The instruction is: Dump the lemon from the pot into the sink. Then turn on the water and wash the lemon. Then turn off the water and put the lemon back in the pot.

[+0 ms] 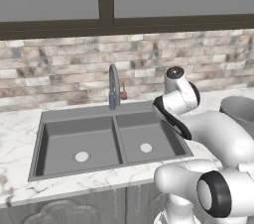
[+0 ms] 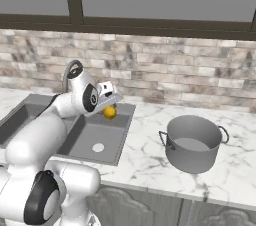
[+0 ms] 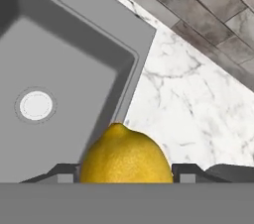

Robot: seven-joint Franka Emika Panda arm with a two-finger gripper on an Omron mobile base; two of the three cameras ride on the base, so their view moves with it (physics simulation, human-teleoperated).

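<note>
Plump yellow lemon [image 3: 125, 154] with nubby tip, clamped in pincer [image 2: 111, 106]

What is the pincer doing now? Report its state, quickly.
Pincer: closed on the lemon, held above the sink.

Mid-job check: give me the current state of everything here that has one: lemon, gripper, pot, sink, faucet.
lemon: held between the fingertips, above the right basin's rim.
gripper: shut on the lemon, raised above the sink's right edge.
pot: upright on the counter right of the sink, nothing inside.
sink: both basins bare, drains uncovered.
faucet: no stream running.
</note>
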